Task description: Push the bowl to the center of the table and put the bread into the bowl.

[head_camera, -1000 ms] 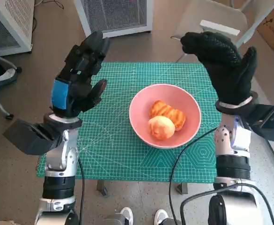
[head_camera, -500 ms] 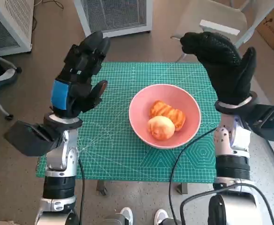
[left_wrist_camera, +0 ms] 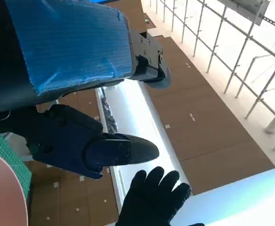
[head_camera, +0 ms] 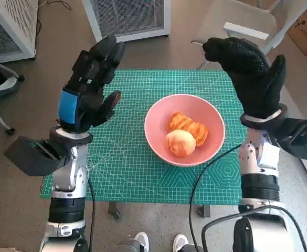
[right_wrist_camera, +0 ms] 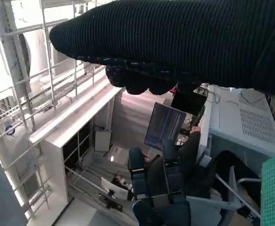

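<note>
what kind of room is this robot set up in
Probably a lab or office workspace: a small table under a green gridded cutting mat, white vented equipment cabinets on the floor, and a person seated at a computer monitor.

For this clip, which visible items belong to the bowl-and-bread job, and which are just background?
Job items:
pink bowl
bread pieces
left robot hand
right robot hand

Background:
green cutting mat
white grilled unit
white chair
</note>
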You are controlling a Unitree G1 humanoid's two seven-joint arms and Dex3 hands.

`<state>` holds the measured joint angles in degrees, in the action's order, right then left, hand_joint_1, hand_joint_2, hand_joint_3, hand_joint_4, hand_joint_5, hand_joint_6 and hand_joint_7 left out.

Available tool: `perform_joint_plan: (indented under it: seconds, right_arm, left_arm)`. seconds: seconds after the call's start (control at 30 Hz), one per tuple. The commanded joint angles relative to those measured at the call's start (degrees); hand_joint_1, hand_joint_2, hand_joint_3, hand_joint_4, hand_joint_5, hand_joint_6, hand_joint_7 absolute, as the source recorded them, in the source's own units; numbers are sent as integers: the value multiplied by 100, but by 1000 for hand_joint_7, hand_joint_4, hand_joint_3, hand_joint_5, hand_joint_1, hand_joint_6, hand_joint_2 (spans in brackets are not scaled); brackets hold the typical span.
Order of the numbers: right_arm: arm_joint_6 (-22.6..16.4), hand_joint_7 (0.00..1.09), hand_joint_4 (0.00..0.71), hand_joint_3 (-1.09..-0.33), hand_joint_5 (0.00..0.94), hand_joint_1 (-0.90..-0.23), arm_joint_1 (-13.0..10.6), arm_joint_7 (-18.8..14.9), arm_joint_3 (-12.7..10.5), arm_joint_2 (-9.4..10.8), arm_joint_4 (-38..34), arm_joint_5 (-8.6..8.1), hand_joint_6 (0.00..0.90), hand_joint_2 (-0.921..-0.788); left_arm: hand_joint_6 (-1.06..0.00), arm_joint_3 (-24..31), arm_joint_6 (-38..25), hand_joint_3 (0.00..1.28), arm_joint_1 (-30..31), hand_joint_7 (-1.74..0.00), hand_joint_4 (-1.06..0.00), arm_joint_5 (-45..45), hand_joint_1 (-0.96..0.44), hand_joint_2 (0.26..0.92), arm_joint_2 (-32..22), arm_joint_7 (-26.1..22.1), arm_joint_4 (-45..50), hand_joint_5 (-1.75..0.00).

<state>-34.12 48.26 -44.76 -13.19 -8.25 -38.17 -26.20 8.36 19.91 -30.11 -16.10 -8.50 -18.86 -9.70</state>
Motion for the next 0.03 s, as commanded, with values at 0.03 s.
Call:
perform_joint_plan:
  seconds: [0.03]
  right_arm:
    - [-17, 550, 271, -712, 0, -669, -73, 95, 39, 8, -35, 139, 89, -921]
  left_arm:
    - [-215, -6, 45, 365, 78, -461, -287, -31, -617, 921, 58, 4, 68, 0]
